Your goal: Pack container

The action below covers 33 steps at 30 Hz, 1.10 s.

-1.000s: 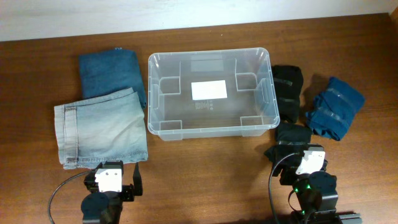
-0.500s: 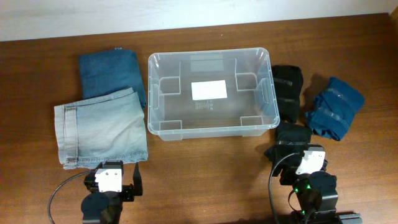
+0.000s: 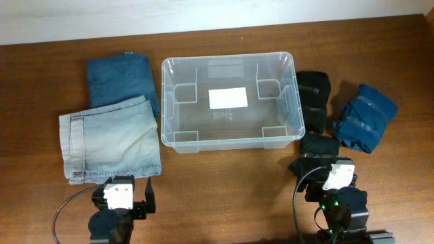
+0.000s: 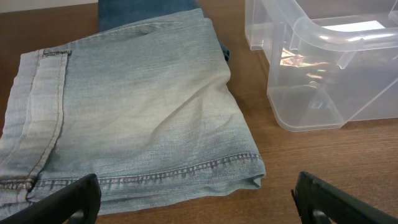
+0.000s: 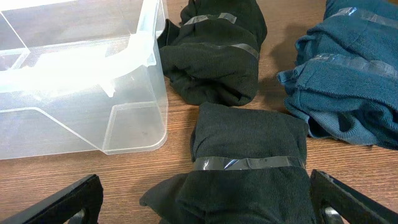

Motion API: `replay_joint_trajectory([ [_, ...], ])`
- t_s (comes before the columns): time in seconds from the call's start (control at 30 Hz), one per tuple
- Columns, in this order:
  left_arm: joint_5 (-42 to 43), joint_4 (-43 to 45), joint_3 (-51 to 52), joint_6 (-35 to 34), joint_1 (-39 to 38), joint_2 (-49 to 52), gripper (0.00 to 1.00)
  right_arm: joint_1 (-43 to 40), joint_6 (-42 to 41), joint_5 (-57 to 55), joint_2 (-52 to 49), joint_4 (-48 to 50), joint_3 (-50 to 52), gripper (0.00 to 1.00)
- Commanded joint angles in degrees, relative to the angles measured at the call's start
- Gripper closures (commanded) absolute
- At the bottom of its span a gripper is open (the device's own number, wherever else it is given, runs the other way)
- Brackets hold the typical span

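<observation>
Overhead showed the container upright on the counter, white label on its base. My left hand was spread wide front-left of the container, just short of the folded light jeans; darker jeans lay left of the container. My right hand gaped wide front-right of the container, a taped black bundle between its fingers; a second black bundle and a blue bundle lay right of the container

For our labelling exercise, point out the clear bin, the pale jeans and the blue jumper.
clear bin (image 3: 230, 139): overhead view, near wall.
pale jeans (image 4: 137, 118): left wrist view, middle of the top fold.
blue jumper (image 5: 348, 81): right wrist view, centre of the bundle.
</observation>
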<state>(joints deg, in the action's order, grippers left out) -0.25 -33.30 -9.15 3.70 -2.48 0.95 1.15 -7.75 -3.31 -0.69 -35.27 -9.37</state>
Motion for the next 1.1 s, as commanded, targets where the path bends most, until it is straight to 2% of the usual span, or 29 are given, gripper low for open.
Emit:
replay_joint_trajectory([
  [0.0, 0.44, 0.28, 0.44, 1.09, 0.24, -0.44, 0.01, -0.46, -0.22, 0.11, 0.33, 0.11, 0.44, 0.02],
  [0.8, 0.5, 0.35, 0.44, 1.07, 0.24, -0.44, 0.01, -0.46, -0.22, 0.11, 0.33, 0.11, 0.44, 0.02],
  [0.9, 2.45, 0.39, 0.42, 1.03, 0.24, -0.44, 0.01, -0.46, -0.22, 0.11, 0.33, 0.11, 0.44, 0.02],
  [1.07, 4.13, 0.74, -0.87, -4.57, 0.24, -0.42, 0.01, -0.46, -0.22, 0.11, 0.33, 0.11, 0.44, 0.02],
])
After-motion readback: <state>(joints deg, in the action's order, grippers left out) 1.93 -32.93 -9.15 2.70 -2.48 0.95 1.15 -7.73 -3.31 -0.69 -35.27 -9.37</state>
